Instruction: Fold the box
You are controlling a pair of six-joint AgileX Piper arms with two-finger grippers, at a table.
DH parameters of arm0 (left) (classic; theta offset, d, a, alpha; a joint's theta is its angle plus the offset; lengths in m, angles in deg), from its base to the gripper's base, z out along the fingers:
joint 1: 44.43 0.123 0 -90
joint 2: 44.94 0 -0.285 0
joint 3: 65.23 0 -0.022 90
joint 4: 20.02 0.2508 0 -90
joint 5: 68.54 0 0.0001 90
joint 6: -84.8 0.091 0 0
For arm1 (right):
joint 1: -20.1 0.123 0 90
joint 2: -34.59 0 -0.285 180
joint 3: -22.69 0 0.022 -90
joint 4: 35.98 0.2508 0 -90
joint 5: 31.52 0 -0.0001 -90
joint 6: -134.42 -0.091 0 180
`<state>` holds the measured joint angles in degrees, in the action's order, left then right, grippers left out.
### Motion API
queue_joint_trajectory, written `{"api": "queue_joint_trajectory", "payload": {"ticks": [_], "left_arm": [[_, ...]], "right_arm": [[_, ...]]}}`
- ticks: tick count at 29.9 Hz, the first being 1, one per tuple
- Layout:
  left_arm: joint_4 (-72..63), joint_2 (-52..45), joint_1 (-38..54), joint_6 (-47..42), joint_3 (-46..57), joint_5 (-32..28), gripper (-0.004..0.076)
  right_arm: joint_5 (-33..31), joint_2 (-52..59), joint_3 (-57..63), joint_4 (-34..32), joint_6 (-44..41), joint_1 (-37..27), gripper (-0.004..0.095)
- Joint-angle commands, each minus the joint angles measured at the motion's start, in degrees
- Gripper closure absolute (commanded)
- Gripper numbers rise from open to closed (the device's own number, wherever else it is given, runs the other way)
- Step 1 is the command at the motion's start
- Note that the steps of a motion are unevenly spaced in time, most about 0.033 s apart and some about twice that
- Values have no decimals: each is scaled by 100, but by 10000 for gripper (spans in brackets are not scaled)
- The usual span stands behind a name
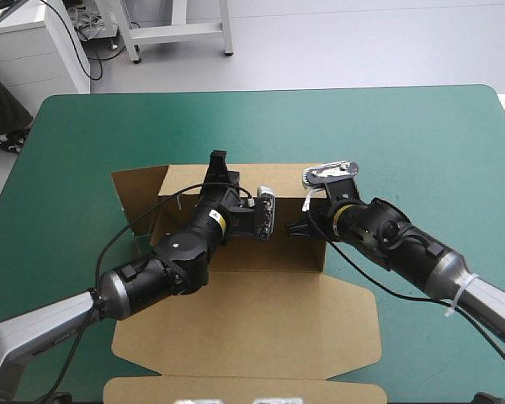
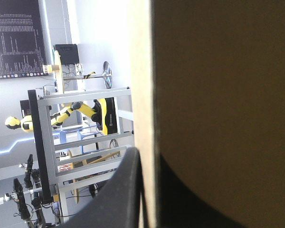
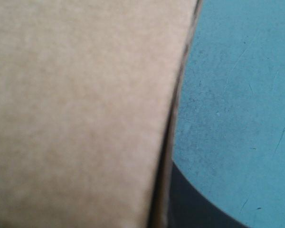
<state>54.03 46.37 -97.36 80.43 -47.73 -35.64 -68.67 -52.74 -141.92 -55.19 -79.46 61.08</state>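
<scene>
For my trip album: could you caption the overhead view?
The left claw and right claw pinch raised walls of a brown box, lid flat, on the teal-green table.

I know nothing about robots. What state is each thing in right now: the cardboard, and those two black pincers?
box: half built, with walls partly raised at the far part and the lid lying flat toward the table's near edge.
left tool: shut on the box, gripping an upright wall at the far side.
right tool: shut on the box, at its right wall.
</scene>
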Motion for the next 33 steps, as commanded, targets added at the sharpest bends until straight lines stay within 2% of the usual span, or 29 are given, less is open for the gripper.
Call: {"api": "queue_joint_trajectory", "payload": {"ticks": [1, 3, 11, 13, 17, 23, 28, 33], "left_arm": [[-14, -139, -98, 9, -74, 170, 703], [71, -167, -123, 9, -74, 196, 657], [90, -394, -660, -430, -74, 558, 312], [90, -420, -842, -720, -74, 794, 265], [102, -470, -1241, -852, -74, 1531, 260], [113, -470, -1998, -852, -74, 2492, 260], [102, -470, -2554, -852, -74, 2754, 260], [121, -597, -2908, -841, -74, 2743, 282]], "right_arm": [[366, 122, -89, -6, 19, 110, 925], [408, 109, -89, -113, -106, 110, 925], [654, 102, -89, -487, -301, 99, 927], [667, 87, -89, -764, -581, 99, 927], [657, 17, -138, -1159, -899, 89, 927], [692, -89, -177, -1194, -983, -181, 927], [513, -65, -177, -1194, -938, -424, 927], [143, 22, -177, -1179, -701, -478, 928]]}}
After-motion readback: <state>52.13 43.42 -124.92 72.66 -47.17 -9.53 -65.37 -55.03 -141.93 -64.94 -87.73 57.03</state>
